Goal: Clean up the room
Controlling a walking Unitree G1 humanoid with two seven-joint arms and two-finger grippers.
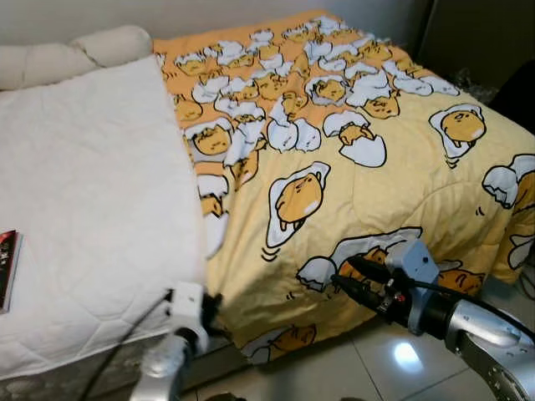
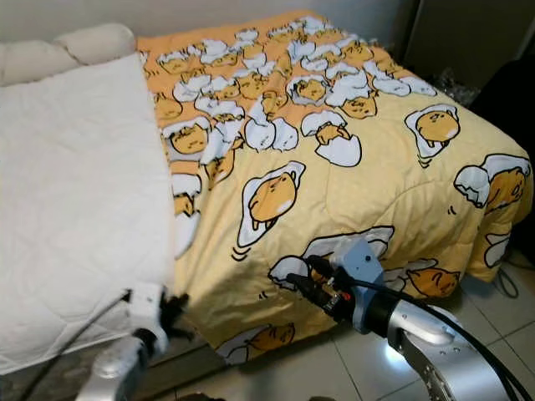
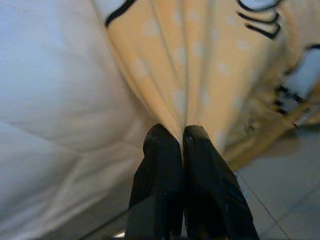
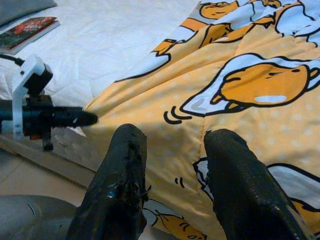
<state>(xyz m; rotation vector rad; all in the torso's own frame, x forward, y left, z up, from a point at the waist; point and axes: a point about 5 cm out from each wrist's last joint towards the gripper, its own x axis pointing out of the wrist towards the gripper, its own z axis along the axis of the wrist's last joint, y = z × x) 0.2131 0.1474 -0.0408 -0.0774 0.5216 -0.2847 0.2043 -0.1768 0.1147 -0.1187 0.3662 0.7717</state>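
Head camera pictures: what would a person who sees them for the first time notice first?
First, the yellow blanket printed with cartoon eggs, spread over the right part of the bed, beside the bare white mattress pad on the left. Next, the left hand, shut on the blanket's edge near the foot of the bed, and the right hand, open just above the blanket's lower edge. A small book lies at the pad's far left.

The room is evenly, softly lit from above. A ceiling light glares off the tile floor just below my right gripper. My left wrist picture is soft and out of focus beyond my left gripper; its fingers are dark silhouettes. The far corner behind the quilt is dim.
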